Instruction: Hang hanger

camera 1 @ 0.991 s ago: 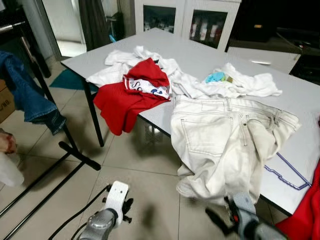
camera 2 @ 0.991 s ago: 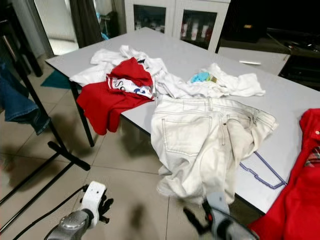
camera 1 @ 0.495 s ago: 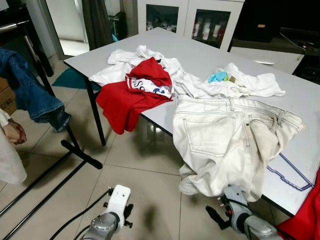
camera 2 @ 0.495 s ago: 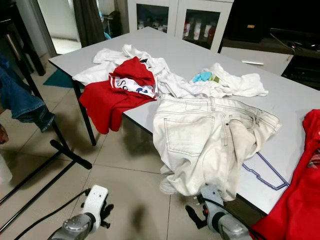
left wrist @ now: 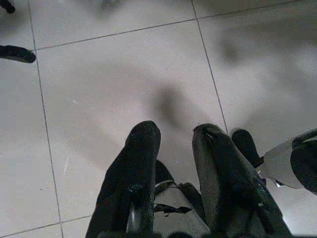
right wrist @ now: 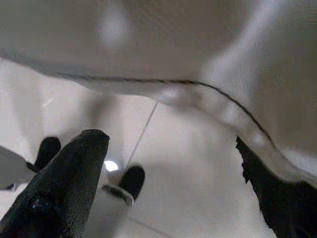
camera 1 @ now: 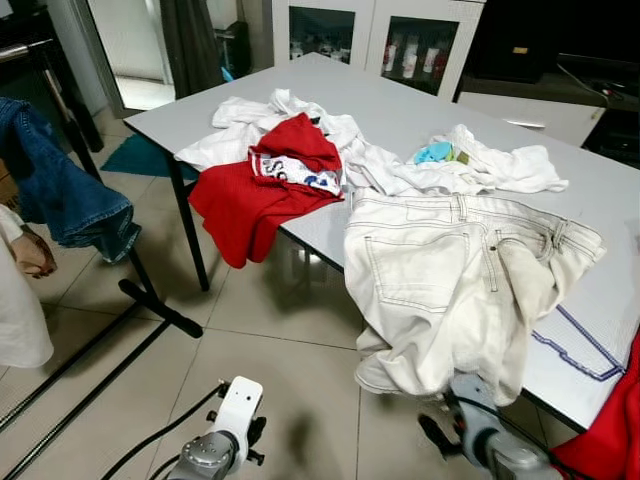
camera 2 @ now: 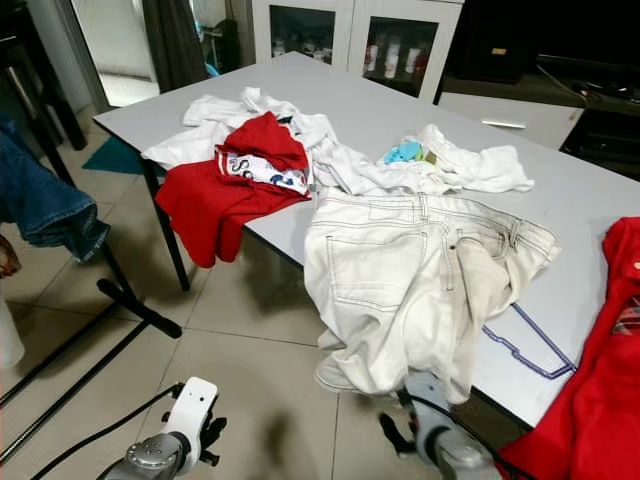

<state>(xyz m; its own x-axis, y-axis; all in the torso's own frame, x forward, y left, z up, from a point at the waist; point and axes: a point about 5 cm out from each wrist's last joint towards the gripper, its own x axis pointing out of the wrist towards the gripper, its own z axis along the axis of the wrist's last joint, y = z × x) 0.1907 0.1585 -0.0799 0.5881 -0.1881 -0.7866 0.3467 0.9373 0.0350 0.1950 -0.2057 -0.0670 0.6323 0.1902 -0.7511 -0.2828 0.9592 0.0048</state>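
A thin blue wire hanger [camera 1: 577, 347] lies flat on the grey table [camera 1: 400, 110] near its right front edge, partly under the white jeans [camera 1: 440, 290]. My right gripper [right wrist: 168, 141] hangs low in front of the table, just below the jeans' dangling hem [right wrist: 208, 94], fingers spread wide with nothing between them. It also shows at the bottom of the head view, where the right gripper [camera 2: 395, 437] is well below and left of the hanger. My left gripper [left wrist: 176, 131] hangs over bare floor tiles, its two black fingers slightly apart and empty.
A red shirt [camera 1: 260, 190] and white clothes [camera 1: 470, 170] cover the table's middle. Blue jeans [camera 1: 60, 190] hang on a black rack at the left, its foot bar [camera 1: 160, 310] on the floor. A person's hand [camera 1: 30, 255] is beside it. A red garment [camera 2: 600, 380] hangs at the right.
The camera has shifted a little. The person's hand and white garment have come further into view at the left. My right gripper has dropped slightly near the jeans' hem.
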